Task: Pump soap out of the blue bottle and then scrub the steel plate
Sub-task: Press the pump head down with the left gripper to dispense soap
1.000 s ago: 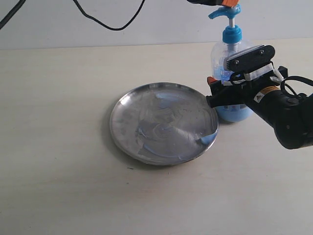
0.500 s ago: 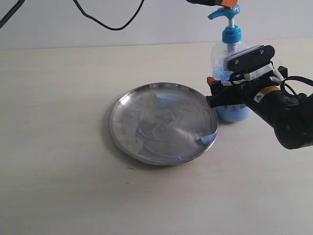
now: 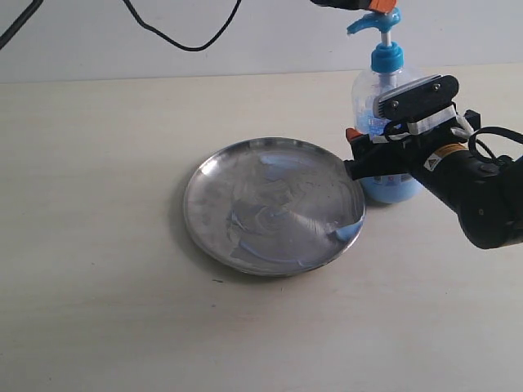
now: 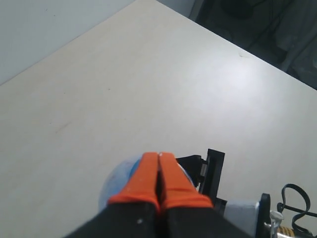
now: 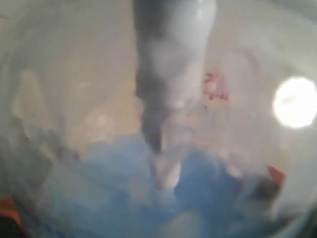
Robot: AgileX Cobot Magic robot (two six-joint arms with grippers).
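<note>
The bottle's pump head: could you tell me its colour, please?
The pump head is bright blue, best in exterior view.

You're probably in a robot lab: plain pale bench [image 3: 98, 327], white wall [image 3: 286, 41], black cable [image 3: 194, 49] dangling past its far edge.

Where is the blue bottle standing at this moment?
In the exterior view the blue bottle stands upright on the right side, beside the right rim of the steel plate, with the right hand around its body.

Exterior view: raised, angled down across the table [image 3: 98, 327], mid-distance. Left wrist view: above the blue bottle [image 4: 115, 182], facing down. Right wrist view: hard against it, blurred. All share the bottle.
</note>
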